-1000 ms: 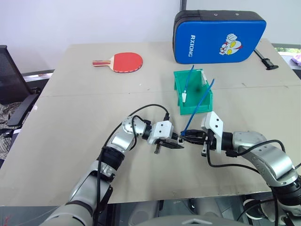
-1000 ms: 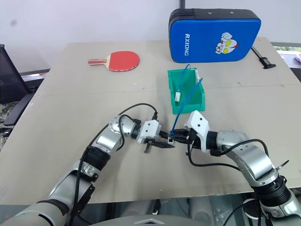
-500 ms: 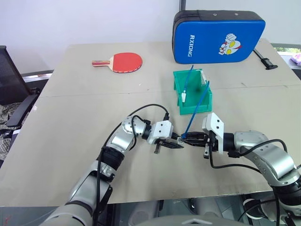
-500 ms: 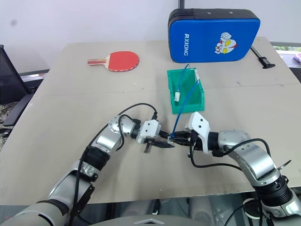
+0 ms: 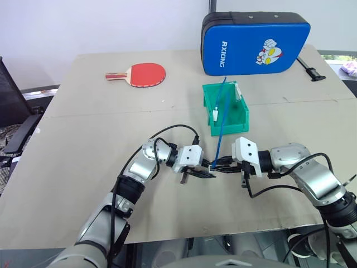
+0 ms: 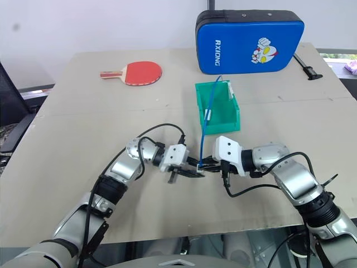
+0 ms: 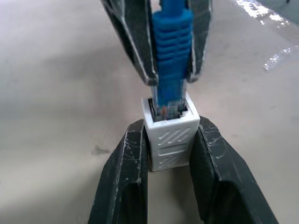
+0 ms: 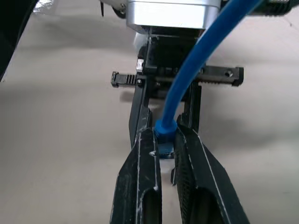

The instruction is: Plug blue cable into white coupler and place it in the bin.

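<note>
Over the table's near middle, my left gripper [image 5: 206,171] is shut on the white coupler [image 7: 170,140], a small ribbed block with its socket facing away. My right gripper [image 5: 219,166] faces it tip to tip, shut on the ribbed boot of the blue cable [image 7: 171,74]. The cable's clear plug sits in the mouth of the coupler's socket. From the grip the blue cable [image 5: 222,129] rises in a curve towards the green bin [image 5: 207,104], which stands just beyond the grippers.
Inside the bin lies another blue cable tipped with a white block [image 5: 215,115]. A big blue padded case [image 5: 255,42] stands at the back, a red paddle [image 5: 146,73] lies at the back left, and a black tool [image 5: 311,70] lies at the far right.
My right gripper has rolled about its own line, and the cable's free length has swung from leaning right to standing more upright. The left gripper has stayed put.
</note>
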Action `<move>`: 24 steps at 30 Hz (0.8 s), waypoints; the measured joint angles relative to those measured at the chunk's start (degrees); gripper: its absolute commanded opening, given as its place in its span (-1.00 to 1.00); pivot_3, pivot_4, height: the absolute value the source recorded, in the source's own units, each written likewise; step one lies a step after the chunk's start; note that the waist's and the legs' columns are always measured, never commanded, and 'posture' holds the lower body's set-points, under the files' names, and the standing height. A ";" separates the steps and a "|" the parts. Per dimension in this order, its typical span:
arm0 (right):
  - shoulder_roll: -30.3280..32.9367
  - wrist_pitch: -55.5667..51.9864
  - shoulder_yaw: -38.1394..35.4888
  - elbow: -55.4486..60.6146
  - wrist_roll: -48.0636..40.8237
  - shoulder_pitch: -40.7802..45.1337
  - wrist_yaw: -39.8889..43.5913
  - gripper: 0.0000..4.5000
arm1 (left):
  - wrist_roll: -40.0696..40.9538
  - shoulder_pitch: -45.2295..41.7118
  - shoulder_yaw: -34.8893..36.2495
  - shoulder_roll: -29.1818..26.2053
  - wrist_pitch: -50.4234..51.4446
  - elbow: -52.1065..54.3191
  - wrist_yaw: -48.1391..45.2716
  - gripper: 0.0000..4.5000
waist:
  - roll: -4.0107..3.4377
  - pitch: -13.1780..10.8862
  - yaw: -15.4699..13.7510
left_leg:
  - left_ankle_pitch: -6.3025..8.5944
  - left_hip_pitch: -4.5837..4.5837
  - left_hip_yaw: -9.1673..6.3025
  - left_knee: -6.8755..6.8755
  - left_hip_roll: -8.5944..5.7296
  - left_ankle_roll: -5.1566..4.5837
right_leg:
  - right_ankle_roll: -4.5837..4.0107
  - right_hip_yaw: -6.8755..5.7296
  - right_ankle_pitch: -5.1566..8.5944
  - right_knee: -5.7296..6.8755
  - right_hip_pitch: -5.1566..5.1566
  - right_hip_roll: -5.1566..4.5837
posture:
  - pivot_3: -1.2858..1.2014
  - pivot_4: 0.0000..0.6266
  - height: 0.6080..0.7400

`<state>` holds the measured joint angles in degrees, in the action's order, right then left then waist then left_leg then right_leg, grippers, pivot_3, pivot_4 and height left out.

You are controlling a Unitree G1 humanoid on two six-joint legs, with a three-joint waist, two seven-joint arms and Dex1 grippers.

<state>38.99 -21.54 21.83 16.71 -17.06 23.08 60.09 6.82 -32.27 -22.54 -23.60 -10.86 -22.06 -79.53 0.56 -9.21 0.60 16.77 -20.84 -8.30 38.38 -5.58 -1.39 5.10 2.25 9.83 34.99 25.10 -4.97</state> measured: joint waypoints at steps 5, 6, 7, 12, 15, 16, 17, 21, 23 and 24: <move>0.00 0.45 0.85 -0.70 0.66 0.94 2.18 -1.00 | -0.02 1.13 -0.02 -0.42 1.67 2.13 0.36 -0.70 | 0.00 0.00 0.04 | 0.00 0.01 0.00 0.00 0.00 0.00 | 0.00 0.01 0.00 0.01 0.00 0.00 | 0.03 -0.52 0.83; 0.01 0.45 0.95 -0.81 0.80 1.10 2.50 -1.00 | -0.03 1.30 -0.04 -0.45 1.96 2.50 0.54 -0.70 | 0.00 0.00 0.03 | 0.00 0.01 0.00 0.00 0.00 0.00 | 0.00 0.01 0.00 0.01 0.00 0.00 | 0.03 -0.52 0.83; 0.01 0.45 0.98 -0.85 0.93 1.21 2.76 -1.00 | -0.04 1.45 -0.04 -0.47 2.15 2.76 0.68 -0.70 | 0.00 0.00 0.03 | 0.00 0.01 0.00 0.00 0.00 0.00 | 0.00 0.01 0.00 0.02 0.00 0.00 | 0.03 -0.52 0.83; 0.00 -0.07 2.47 -1.94 2.00 2.79 4.23 -1.00 | -0.21 2.37 -0.02 -0.75 2.76 3.90 1.78 -0.70 | 0.01 0.10 0.03 | 0.00 0.08 0.00 0.00 0.00 0.00 | 0.00 0.01 0.00 0.01 -0.05 0.00 | 0.03 -0.52 0.83; -0.59 -1.40 3.80 -3.33 2.66 4.74 5.69 -1.00 | -0.77 3.30 0.01 -1.01 2.80 5.03 2.90 -0.70 | 0.04 0.31 0.05 | 0.00 0.15 0.01 0.00 0.01 0.00 | 0.00 0.02 0.00 0.01 -0.09 0.00 | 0.03 -0.52 0.83; -1.18 -1.90 4.24 -4.00 2.93 5.51 6.17 -1.00 | -0.88 3.51 0.00 -1.16 2.94 5.28 3.21 -0.70 | 0.06 0.45 0.10 | 0.00 0.16 0.00 -0.01 0.02 0.00 | 0.00 0.02 0.00 0.01 -0.11 0.00 | 0.03 -0.52 0.83; -1.63 -2.12 4.63 -4.68 3.40 6.24 6.74 -1.00 | -0.97 3.68 0.01 -1.31 3.12 5.38 3.54 -0.70 | 0.07 0.58 0.12 | 0.00 0.18 -0.01 -0.01 0.02 0.00 | 0.00 0.01 0.00 0.02 -0.12 0.01 | 0.03 -0.52 0.83; -2.87 -2.08 4.84 -6.21 3.79 6.79 7.45 -1.00 | -1.00 3.92 0.05 -1.63 3.75 5.49 3.78 -0.48 | 0.12 0.74 0.26 | 0.01 0.42 0.00 -0.03 0.05 0.00 | 0.00 0.01 0.00 0.02 -0.34 0.04 | 0.03 -0.52 0.83; -3.79 -1.93 4.76 -6.65 3.80 6.57 7.21 -1.00 | 0.21 4.28 0.50 -1.70 5.63 6.92 3.60 -0.11 | 0.12 0.83 0.38 | 0.01 0.48 0.01 -0.04 0.08 -0.01 | 0.00 0.03 0.01 0.03 -0.37 0.05 | 0.03 -0.52 0.83; -3.93 -1.90 4.73 -6.66 3.80 6.47 7.11 -1.00 | 0.53 4.35 0.64 -1.65 5.96 7.45 3.60 0.12 | 0.11 0.85 0.36 | 0.01 0.48 0.01 -0.04 0.08 -0.01 | 0.00 0.03 0.01 0.04 -0.37 0.05 | 0.03 -0.52 0.83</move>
<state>35.06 -23.45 26.56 10.05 -13.26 29.55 67.20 7.35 -27.92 -21.90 -25.25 -4.90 -14.60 -75.93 0.67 -8.36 0.96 16.78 -20.37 -8.29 38.34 -5.49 -1.39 5.10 2.28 9.84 35.03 24.73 -4.92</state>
